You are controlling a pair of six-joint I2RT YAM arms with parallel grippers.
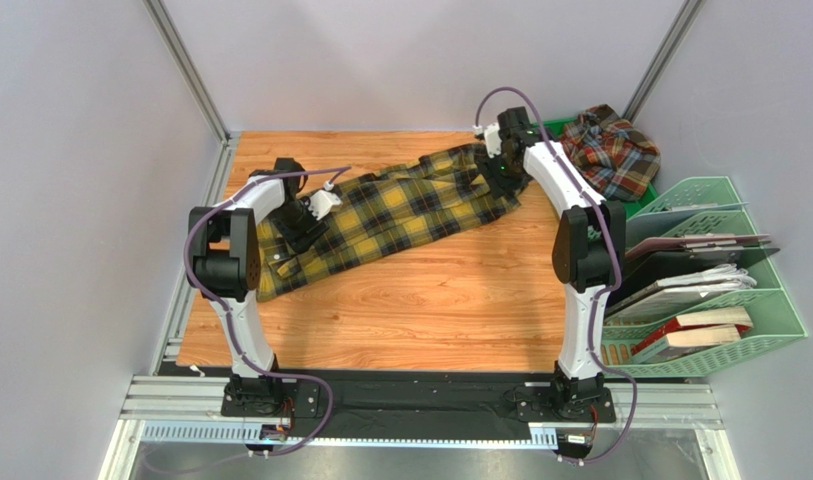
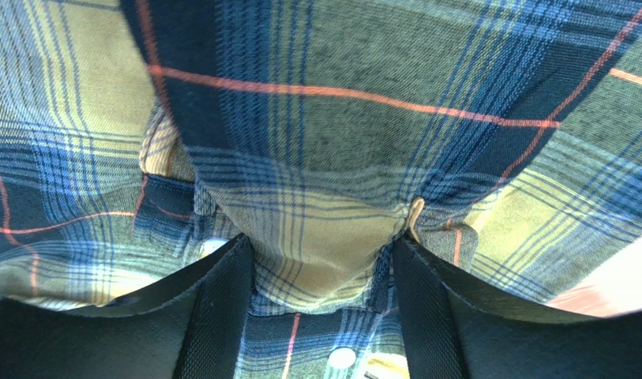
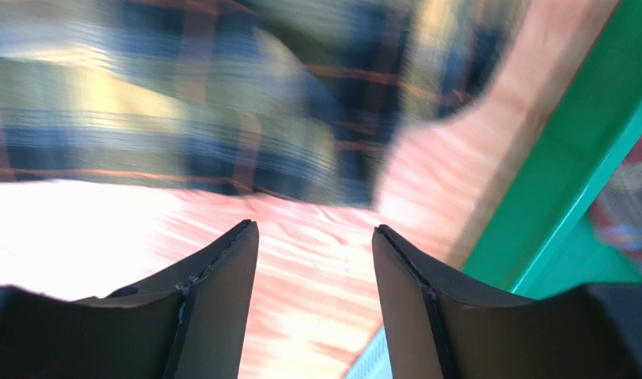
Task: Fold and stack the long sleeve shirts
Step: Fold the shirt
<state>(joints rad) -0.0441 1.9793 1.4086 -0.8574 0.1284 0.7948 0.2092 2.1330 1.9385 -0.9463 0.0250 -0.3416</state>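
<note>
You are looking at the yellow shirt (image 1: 400, 215) lying stretched in a slant across the wooden surface (image 1: 430, 320), from near left to far right. The left arm (image 1: 255, 195) is reaching down onto its near-left part; the left jaws are standing spread and pressing into the cloth, with a hump of plaid bulging up into the gap between them; a white button (image 2: 341, 358) is showing just below that hump.

The right arm (image 1: 565, 185) is bending over the shirt's far-right end; the right jaws are standing spread over bare wood with nothing between them, the shirt's edge is lying just beyond them, and the rim of the green tray (image 3: 568, 158) is running past on their right; that view is coming through blurred.

The red shirt (image 1: 610, 150) is sitting crumpled in the tray at the far right corner. A green rack (image 1: 770, 330) is standing beside the surface's right edge, holding books and folders; any writing on them is too small for you to read.
</note>
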